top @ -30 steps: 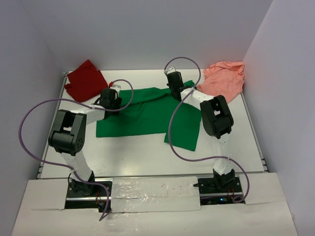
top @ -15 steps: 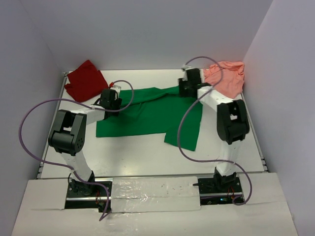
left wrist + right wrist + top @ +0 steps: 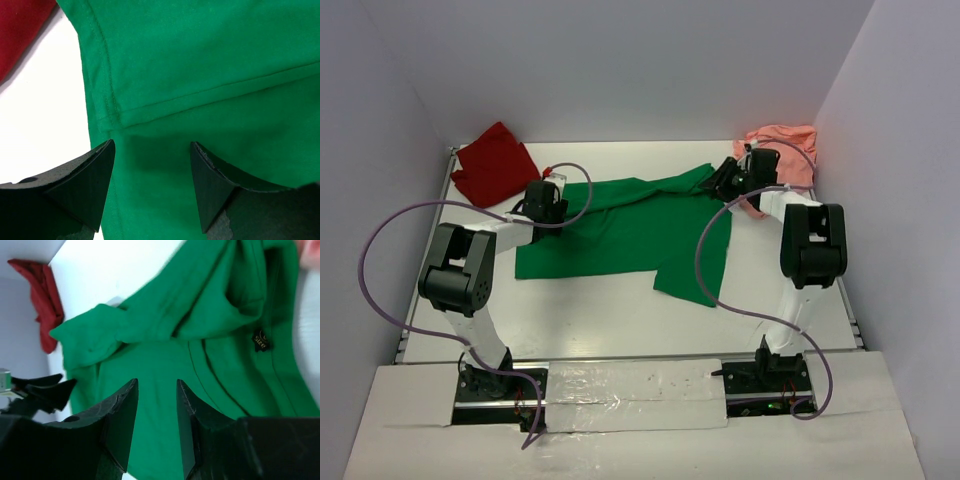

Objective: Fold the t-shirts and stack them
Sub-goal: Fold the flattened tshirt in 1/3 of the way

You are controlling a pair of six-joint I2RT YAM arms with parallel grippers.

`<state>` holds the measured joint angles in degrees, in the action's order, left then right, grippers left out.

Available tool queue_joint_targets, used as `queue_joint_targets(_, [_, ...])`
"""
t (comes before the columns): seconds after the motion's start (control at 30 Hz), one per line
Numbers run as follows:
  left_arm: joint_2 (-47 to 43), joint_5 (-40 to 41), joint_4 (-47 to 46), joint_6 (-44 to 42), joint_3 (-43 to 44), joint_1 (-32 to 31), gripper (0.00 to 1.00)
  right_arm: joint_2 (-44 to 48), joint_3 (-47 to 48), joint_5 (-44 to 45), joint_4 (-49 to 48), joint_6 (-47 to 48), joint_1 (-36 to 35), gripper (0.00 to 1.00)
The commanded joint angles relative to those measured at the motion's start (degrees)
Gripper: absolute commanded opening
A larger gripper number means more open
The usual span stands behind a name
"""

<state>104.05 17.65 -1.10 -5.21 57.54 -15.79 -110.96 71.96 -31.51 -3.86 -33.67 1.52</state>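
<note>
Green t-shirt (image 3: 620,225): left gripper (image 3: 151,144) spread above it, right gripper (image 3: 157,381) part open above its partly hidden edge.

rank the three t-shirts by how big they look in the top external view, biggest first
1. green t-shirt, spread out, clearly largest.
2 and 3. dark red t-shirt and salmon pink t-shirt: bunched, similar size; right arm covers part of the pink one, so unranked.

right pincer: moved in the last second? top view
Yes. The right pincer has swung rightward along the green t-shirt's far edge. It is now close beside the salmon pink t-shirt, which lies in the far right corner.
</note>
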Motion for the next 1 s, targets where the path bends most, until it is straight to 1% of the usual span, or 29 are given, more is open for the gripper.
queue_joint_targets(0.0, [-1.8, -0.3, -2.3, -0.5, 0.2, -0.5, 0.7, -4.1, -0.9, -8.6, -7.2, -8.9, 0.9, 0.43])
queue_joint_targets(0.13, [-1.9, -0.3, -2.4, -0.7, -0.1, -0.5, 0.7, -7.2, -0.7, -9.1, -10.9, -12.5, 0.8, 0.43])
queue_joint_targets(0.5, [-0.7, -0.6, -2.5, -0.7, 0.9, -0.8, 0.7, -11.6, 1.9, -11.1, -17.0, -15.8, 0.7, 0.41])
queue_joint_targets(0.6, [-0.4, -0.5, -2.5, -0.8, 0.9, -1.0, 0.7, -13.1, 3.3, -10.9, -16.5, -16.4, 0.5, 0.41])
queue_joint_targets(0.97, [1.2, 0.1, -2.5, -0.8, 1.7, -1.5, 0.7, -18.9, 13.1, -11.6, -12.8, -16.4, -0.1, 0.37])
